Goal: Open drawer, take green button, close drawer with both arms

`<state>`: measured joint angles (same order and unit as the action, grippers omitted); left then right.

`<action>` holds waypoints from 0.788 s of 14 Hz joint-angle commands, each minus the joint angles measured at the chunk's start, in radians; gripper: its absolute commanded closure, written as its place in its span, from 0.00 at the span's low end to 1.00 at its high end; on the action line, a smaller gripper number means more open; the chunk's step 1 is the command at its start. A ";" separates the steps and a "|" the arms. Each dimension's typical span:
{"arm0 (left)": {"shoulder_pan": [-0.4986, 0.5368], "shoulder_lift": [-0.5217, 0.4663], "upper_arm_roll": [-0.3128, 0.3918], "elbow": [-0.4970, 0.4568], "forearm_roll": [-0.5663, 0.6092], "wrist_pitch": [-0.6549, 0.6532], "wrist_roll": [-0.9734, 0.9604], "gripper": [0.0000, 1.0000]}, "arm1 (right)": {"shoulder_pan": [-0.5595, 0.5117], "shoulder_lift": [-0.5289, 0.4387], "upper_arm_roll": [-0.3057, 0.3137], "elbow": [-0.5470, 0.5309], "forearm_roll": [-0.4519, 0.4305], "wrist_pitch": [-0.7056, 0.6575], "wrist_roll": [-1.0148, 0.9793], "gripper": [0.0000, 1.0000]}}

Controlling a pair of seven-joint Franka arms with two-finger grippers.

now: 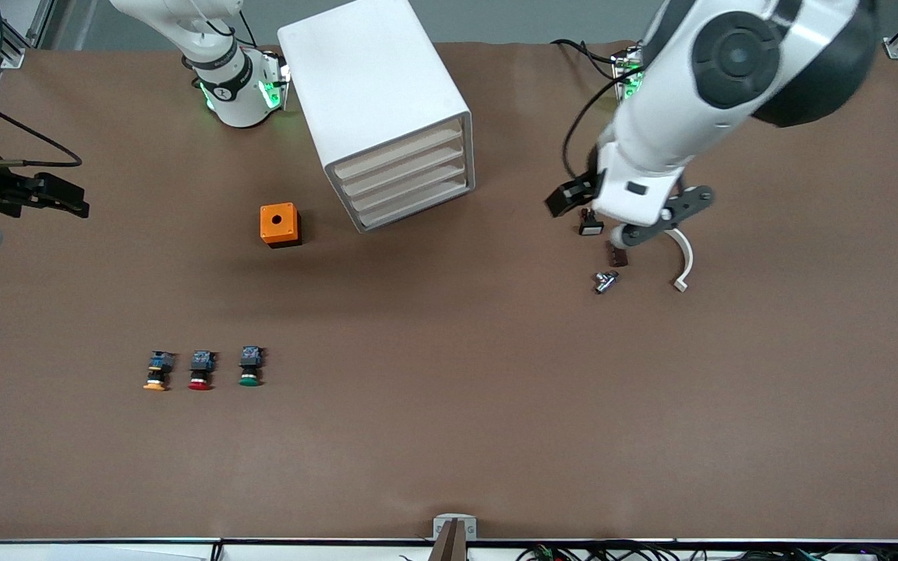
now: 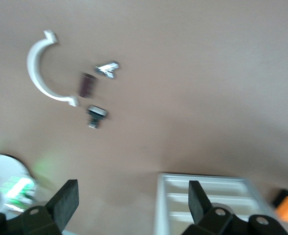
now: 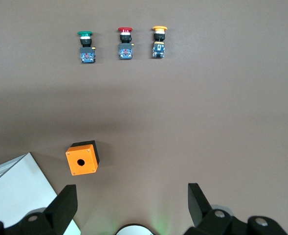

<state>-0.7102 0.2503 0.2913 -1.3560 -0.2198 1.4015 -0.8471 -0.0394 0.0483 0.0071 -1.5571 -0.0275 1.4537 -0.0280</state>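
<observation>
Drawers all shut; both my sets of fingers released, grasping nothing.

Cabinet (image 1: 383, 109) stands mid-worktop (image 1: 449, 436), drawer (image 1: 410, 184) flush. Left fingers (image 2: 134, 198) hover over small parts; right fingers (image 3: 131, 200) wait aloft. Green button (image 1: 249, 366) lies nearer the camera, beside the red button (image 1: 200, 370).

You'll find the cabinet (image 1: 381, 109) at upper centre, the box (image 1: 279, 224) just below-left of it, the three buttons (image 1: 202, 369) in a row at lower left.

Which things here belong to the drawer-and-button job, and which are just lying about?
Job: cabinet drawers, all shut; green button; left gripper and right gripper, both open.

Lying about: orange box, red button, yellow button, white clamp, small metal part.
</observation>
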 commanded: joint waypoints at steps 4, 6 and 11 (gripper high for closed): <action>0.177 -0.074 -0.011 -0.038 0.137 -0.096 0.351 0.01 | 0.002 -0.036 0.022 0.005 0.032 0.007 -0.020 0.00; 0.237 -0.075 -0.009 -0.038 0.140 -0.096 0.426 0.01 | 0.035 -0.047 0.021 0.000 0.032 0.007 -0.010 0.00; 0.342 -0.158 -0.012 -0.123 0.194 -0.090 0.595 0.01 | 0.039 -0.059 0.019 -0.014 0.031 0.016 -0.009 0.00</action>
<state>-0.4009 0.1609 0.2909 -1.4088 -0.0523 1.3033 -0.3140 0.0010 0.0153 0.0288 -1.5519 -0.0067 1.4633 -0.0342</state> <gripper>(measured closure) 0.009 0.000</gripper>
